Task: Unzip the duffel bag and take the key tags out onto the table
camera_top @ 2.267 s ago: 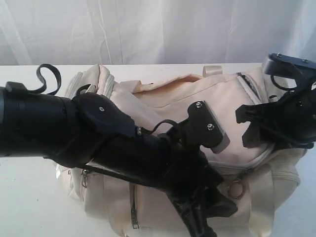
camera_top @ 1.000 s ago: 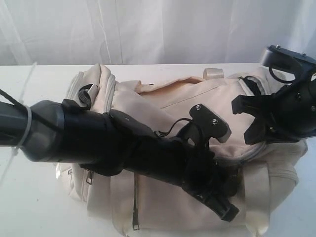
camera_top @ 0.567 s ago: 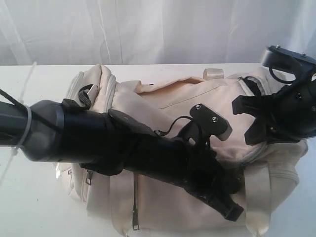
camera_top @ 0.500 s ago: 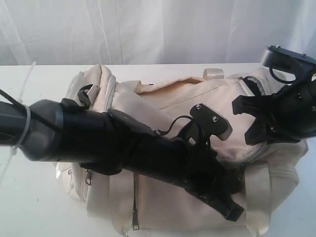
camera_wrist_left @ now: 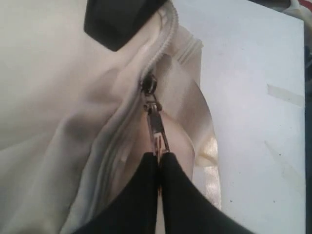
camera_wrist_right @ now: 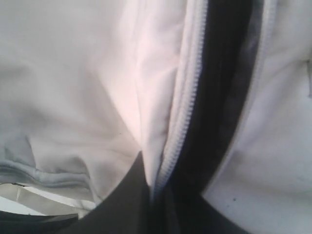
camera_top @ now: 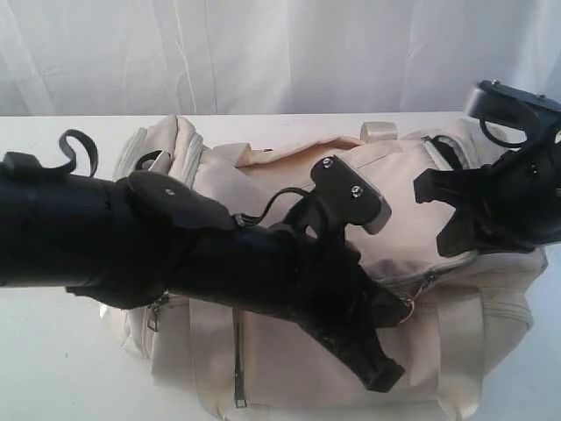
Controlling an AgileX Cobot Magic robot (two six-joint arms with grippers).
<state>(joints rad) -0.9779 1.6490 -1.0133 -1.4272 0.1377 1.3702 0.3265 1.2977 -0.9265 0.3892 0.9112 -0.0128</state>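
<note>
The duffel bag [camera_top: 289, 171] lies across the middle of the table [camera_top: 53, 351], its long side along the near edge and its back close to the far edge.

The left arm reaches over the front of the bag, and the left gripper [camera_top: 381, 375] [camera_wrist_left: 159, 157] hangs over the front side nearest the near edge, towards the right end. Its 2 fingers [camera_wrist_left: 141, 195] are nearly closed and pinch the lower end of the metal zipper pull [camera_wrist_left: 156, 127]. The pull stands straight out from the fingertips, and its slider sits on the pale zipper track just beyond. A cream strap [camera_wrist_left: 202, 141] runs beside them.

The right gripper [camera_top: 456, 215] [camera_wrist_right: 151, 187] is on the bag's right end, towards the right edge of the table. Its fingers are closed tight on a fold of cream fabric right beside the zipper teeth [camera_wrist_right: 187, 97]. There the zipper is parted, and the dark lining [camera_wrist_right: 219, 87] shows in the gap.
</note>
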